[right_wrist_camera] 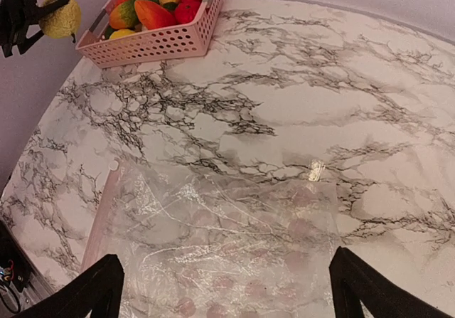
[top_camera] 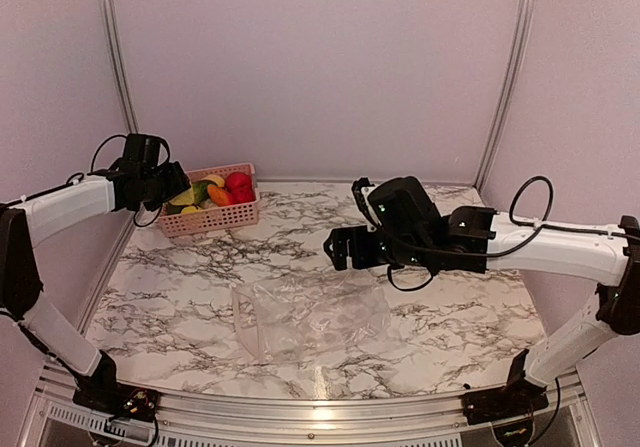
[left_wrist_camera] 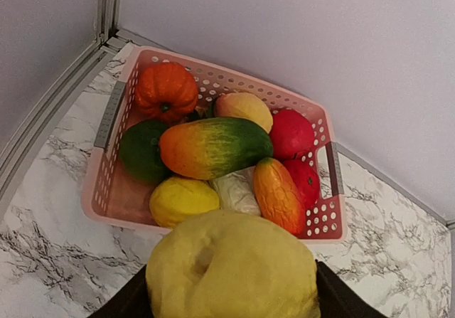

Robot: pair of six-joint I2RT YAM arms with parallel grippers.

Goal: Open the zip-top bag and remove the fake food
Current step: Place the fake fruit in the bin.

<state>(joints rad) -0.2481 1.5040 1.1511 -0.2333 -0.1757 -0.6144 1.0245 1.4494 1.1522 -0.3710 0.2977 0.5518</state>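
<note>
Zip-top bag [top_camera: 310,319], clear crinkled plastic, rectangular: from overhead we record it lying flat at the centre front of the grey-veined white marble table [top_camera: 470,307], well apart from the pink perforated plastic basket [top_camera: 210,219] at the far left. The right gripper [top_camera: 340,247] hangs just beyond the bag, and the left gripper [top_camera: 172,189] sits at the basket's left end. Left wrist view: lumpy yellow toy fruit [left_wrist_camera: 231,268], pinched between the jaws and hovering by the basket's near rim, with the other fake food [left_wrist_camera: 213,146] heaped inside. Right wrist view: black fingers [right_wrist_camera: 99,293] spread wide with nothing between them and the bag directly below; we cannot tell whether anything remains in it. Hazards, in our judgement: released here, the fruit may strike the rim or the crowded heap and roll off across the table. A low pass by the right arm could snag and drag the light bag.
</note>
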